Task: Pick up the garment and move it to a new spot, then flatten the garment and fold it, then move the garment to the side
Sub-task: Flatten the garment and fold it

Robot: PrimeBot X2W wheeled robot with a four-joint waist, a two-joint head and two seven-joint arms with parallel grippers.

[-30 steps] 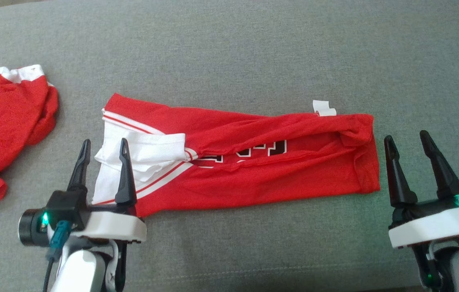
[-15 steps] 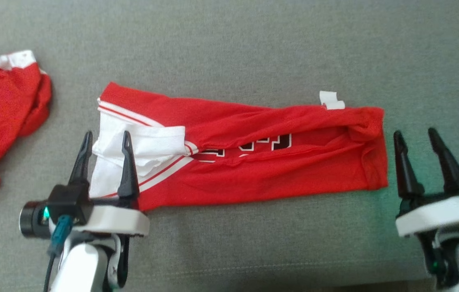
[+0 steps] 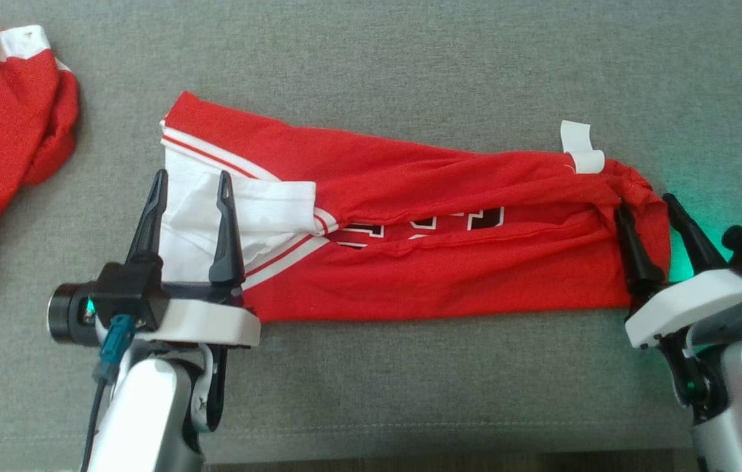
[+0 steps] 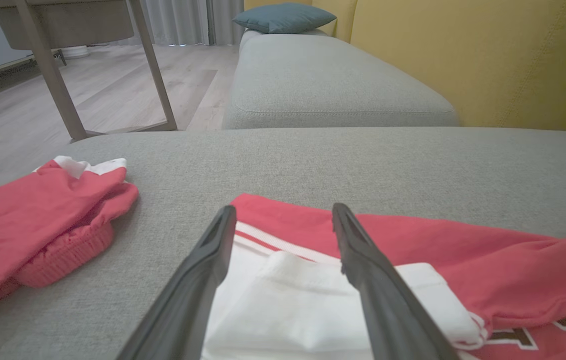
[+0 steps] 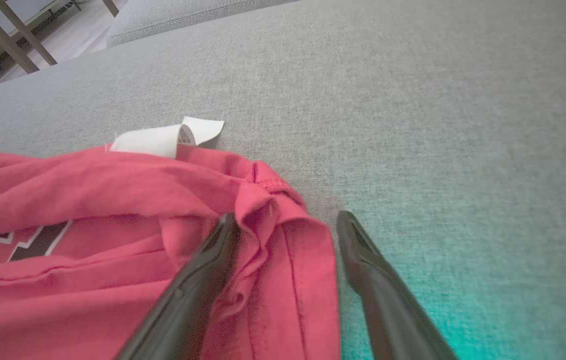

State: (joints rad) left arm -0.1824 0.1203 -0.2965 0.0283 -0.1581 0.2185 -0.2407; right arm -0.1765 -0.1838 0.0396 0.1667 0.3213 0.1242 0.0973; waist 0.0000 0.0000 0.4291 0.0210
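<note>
**Desk:** Item and location?

**Operator:** One red jersey (image 3: 423,262), folded into a long strip and lying flat on the grey sofa cushion (image 3: 410,59). Its long axis runs left to right across my head view, square to the way both grippers point.

**Desk:** Arms?

**Operator:** I have one at each end, so neither is nearer.
- My left gripper (image 3: 192,176) has its fingers (image 3: 225,229) spread wide. They straddle the white sleeve panel (image 3: 266,213) at the strip's left end. I cannot tell whether they touch the cloth.
- My right gripper (image 3: 643,203) is wide too. Its inner finger lies over the bunched red hem (image 5: 303,280) and its outer finger sits over bare cushion just beside it.
- Nothing is held.

**Desk:** Materials?

**Operator:**
- **Jersey:** thin, limp knit, with creases running lengthwise.
- **Sleeve panel:** smooth, doubled over, with red-striped trim.
- **Block lettering** (image 3: 486,218)**:** black edged in white, half lost in a fold.
- **Care label** (image 3: 581,147)**:** white, curled, sticking out past the far edge near the right end.
- **Cushion:** coarse matt weave. I judge it grips cloth a little.
- **Second red garment** (image 3: 4,118)**:** crumpled, white-trimmed, well apart at far left.

**Desk:** What does the next move turn on?

**Operator:** I judge it turns on the axis. Each pinch closes along the strip's length, at its very end. The right end is bunched, so several layers may come up together.
</note>
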